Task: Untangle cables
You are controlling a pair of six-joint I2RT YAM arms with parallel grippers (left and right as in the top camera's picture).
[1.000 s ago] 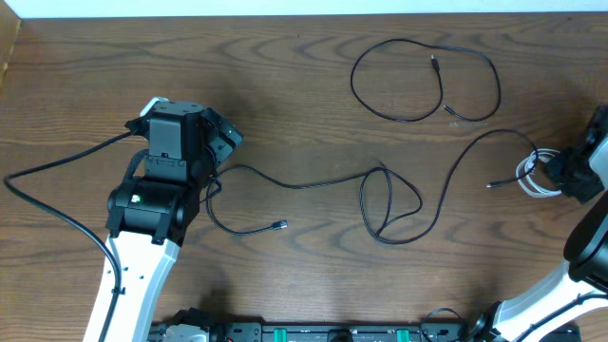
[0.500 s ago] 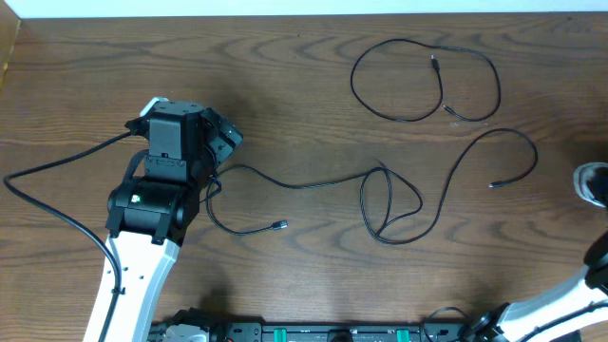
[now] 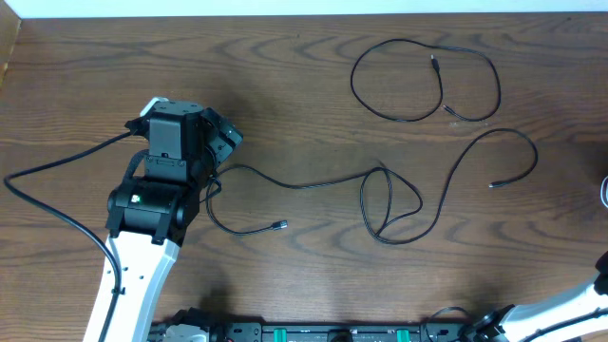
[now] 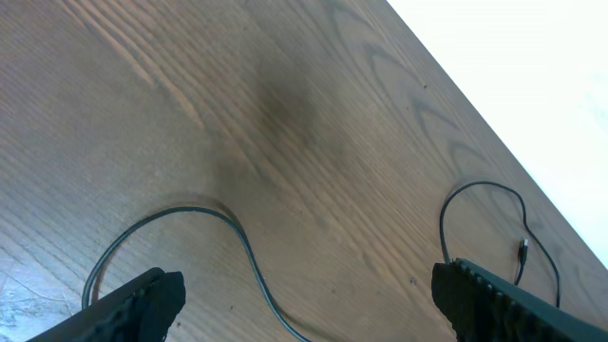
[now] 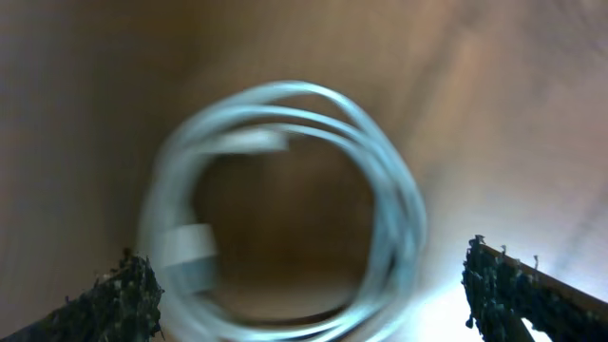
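Note:
Two black cables lie on the wooden table. The long cable [image 3: 304, 185] runs from beside my left gripper [image 3: 224, 142] through a twisted loop at the middle to a plug at the right. The other cable [image 3: 352, 81] forms a loop at the back. In the left wrist view my left gripper [image 4: 318, 304] stands open well above the table, with the long cable [image 4: 242, 247] running between its fingers untouched. In the right wrist view a blurred white coiled cable [image 5: 380, 171] sits ahead of my right gripper [image 5: 309, 294], whose fingers stand wide apart.
The left arm [image 3: 152, 204] and its thick black wire [image 3: 57, 166] take up the table's left side. Only a sliver of the right arm [image 3: 598, 285] shows at the right edge. The table's far edge [image 3: 285, 16] meets a white surface.
My right gripper, which was shut on the white coil near the table's right edge, has swung out of the overhead view to the right and opened. The left arm and black cables have not moved.

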